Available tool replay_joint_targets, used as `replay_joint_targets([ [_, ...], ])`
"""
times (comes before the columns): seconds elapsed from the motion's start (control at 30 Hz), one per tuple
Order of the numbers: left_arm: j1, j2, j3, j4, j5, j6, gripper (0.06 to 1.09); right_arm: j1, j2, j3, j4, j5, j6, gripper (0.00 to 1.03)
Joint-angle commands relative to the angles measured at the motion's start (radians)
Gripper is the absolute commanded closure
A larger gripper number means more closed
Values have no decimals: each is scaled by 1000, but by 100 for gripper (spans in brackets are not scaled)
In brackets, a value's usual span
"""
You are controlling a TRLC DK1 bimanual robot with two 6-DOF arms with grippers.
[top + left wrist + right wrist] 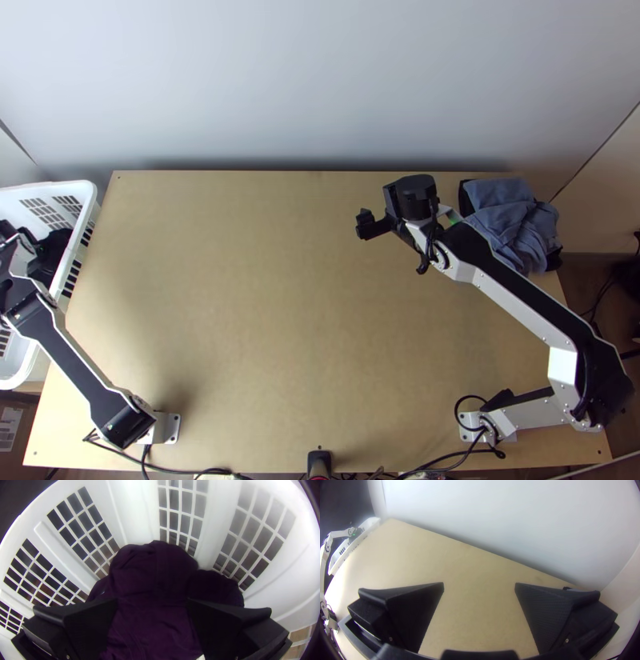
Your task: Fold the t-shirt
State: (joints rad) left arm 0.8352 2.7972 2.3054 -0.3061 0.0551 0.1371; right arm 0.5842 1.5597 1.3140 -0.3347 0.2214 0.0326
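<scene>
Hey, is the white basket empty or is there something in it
Not empty: dark purple cloth lies bunched inside the white basket.

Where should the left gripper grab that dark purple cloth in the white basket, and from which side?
Probably from above, on the rounded hump of the purple cloth: it lies bunched, while the walls of the white basket rise around it and would hinder a sideways approach. The left gripper is open over it.
</scene>
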Motion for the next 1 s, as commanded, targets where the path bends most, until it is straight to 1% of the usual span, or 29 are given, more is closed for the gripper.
replay_joint_targets([
  [0.0, -8, 90, 11, 82, -17, 47, 11, 2, 2, 1, -20, 15, 0, 4],
  [0.07, -8, 104, 11, 105, -17, 50, 11, 2, 2, 4, -23, 18, 1, 4],
  [0.23, -7, 170, 14, 249, -15, 38, 11, 2, 11, 14, -27, 22, 1, 4],
  [0.4, -33, 179, 14, 325, -15, 12, 11, 3, 28, 27, -33, 36, 0, 4],
  [0.43, -36, 177, 14, 343, -15, 7, 16, 3, 31, 28, -33, 39, 0, 4],
  [0.47, -39, 174, 14, 364, -15, 2, 24, 3, 36, 28, -33, 41, 0, 4],
  [0.5, -42, 168, 14, 397, -15, -21, 38, 5, 40, 28, -33, 42, 1, 4],
  [0.53, -42, 166, 14, 406, -15, -25, 40, 5, 42, 28, -33, 42, 1, 4],
  [0.63, -44, 143, 14, 418, -15, -73, 57, 8, 53, 28, -33, 45, 1, 4],
  [0.7, -44, 127, 12, 417, -15, -103, 75, 11, 59, 25, -33, 47, 1, 4],
  [0.73, -47, 120, 12, 414, -15, -103, 86, 11, 63, 24, -33, 50, 3, 4],
  [0.8, -48, 122, 12, 414, -15, -96, 105, 11, 68, 22, -33, 55, 1, 4],
  [0.97, -35, 128, 11, 386, -5, -90, 104, 11, 76, 34, -32, 76, -10, 4],
])
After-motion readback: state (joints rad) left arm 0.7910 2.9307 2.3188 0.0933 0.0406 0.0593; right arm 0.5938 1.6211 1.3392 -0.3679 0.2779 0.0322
